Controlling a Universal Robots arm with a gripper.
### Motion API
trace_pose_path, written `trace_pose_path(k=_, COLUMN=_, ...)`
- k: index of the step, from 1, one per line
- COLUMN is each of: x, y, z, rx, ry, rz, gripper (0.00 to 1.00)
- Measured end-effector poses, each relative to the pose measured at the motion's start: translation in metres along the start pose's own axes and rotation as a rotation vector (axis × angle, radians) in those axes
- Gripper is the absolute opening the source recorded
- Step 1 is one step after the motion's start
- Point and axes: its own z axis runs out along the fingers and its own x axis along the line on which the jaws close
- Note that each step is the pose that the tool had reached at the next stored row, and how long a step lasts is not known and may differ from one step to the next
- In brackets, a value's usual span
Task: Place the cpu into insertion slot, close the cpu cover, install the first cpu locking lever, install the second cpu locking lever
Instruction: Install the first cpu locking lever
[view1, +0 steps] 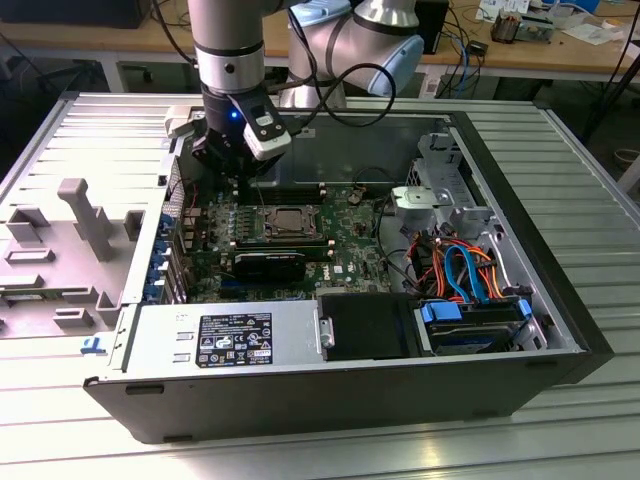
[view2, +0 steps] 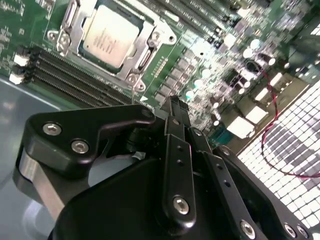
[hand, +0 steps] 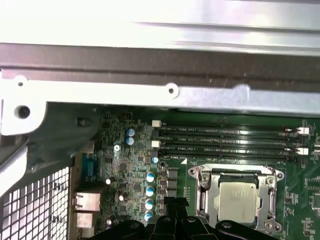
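The cpu (view2: 110, 36) sits seated in the insertion slot (view2: 150, 52), cpu cover (view2: 142, 22) down; the gripper (view2: 176, 107), fingers pressed together and empty, hovers beside it over the voltage regulators.

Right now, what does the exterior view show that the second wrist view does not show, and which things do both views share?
Exterior view alone: the whole open computer case, the grey power supply, blue and orange cables, and the arm above the tool.

Second wrist view alone: a thin red wire over a perforated metal grille.

Both: the cpu seated in the insertion slot, under the cpu cover, and the green board.
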Motion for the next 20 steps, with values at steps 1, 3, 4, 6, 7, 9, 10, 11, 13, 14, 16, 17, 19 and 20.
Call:
trace_pose_path(k=1, x=0.0002, y=0.0007, z=0.0001, rx=-0.0042, ry=-0.0002, rz=0.0, gripper=0.11)
trace_pose_path(k=3, x=0.0004, y=0.0021, z=0.0005, rx=-0.0091, ry=-0.0008, rz=0.0, gripper=0.11)
trace_pose_path(k=4, x=0.0005, y=0.003, z=0.0005, rx=-0.0096, ry=-0.0008, rz=0.0, gripper=0.11)
trace_pose_path(k=6, x=0.0006, y=0.0066, z=0.0005, rx=-0.0098, ry=-0.0007, rz=0.0, gripper=0.11)
trace_pose_path(k=7, x=0.0005, y=0.0091, z=0.0004, rx=-0.0098, ry=-0.0007, rz=0.0, gripper=0.11)
trace_pose_path(k=9, x=0.0002, y=0.0135, z=0.0003, rx=-0.0098, ry=-0.0007, rz=0.0, gripper=0.11)
trace_pose_path(k=10, x=0.0001, y=0.016, z=0.0003, rx=-0.0097, ry=-0.0006, rz=0.0, gripper=0.11)
trace_pose_path(k=11, x=0.0, y=0.0172, z=0.0003, rx=-0.0098, ry=-0.0007, rz=-0.001, gripper=0.11)
trace_pose_path(k=13, x=-0.0001, y=0.021, z=0.0002, rx=-0.0098, ry=-0.0007, rz=-0.001, gripper=0.11)
trace_pose_path(k=14, x=-0.0005, y=0.0232, z=0.0002, rx=-0.0098, ry=-0.0007, rz=-0.001, gripper=0.11)
trace_pose_path(k=16, x=-0.0024, y=0.0243, z=0.0002, rx=-0.0098, ry=-0.0003, rz=-0.002, gripper=0.11)
trace_pose_path(k=17, x=-0.004, y=0.0243, z=0.0003, rx=-0.0098, ry=-0.0001, rz=-0.002, gripper=0.11)
trace_pose_path(k=19, x=-0.008, y=0.0241, z=0.0005, rx=-0.0098, ry=0.0007, rz=-0.002, gripper=0.11)
trace_pose_path(k=20, x=-0.0095, y=0.024, z=0.0005, rx=-0.0099, ry=0.0011, rz=-0.002, gripper=0.11)
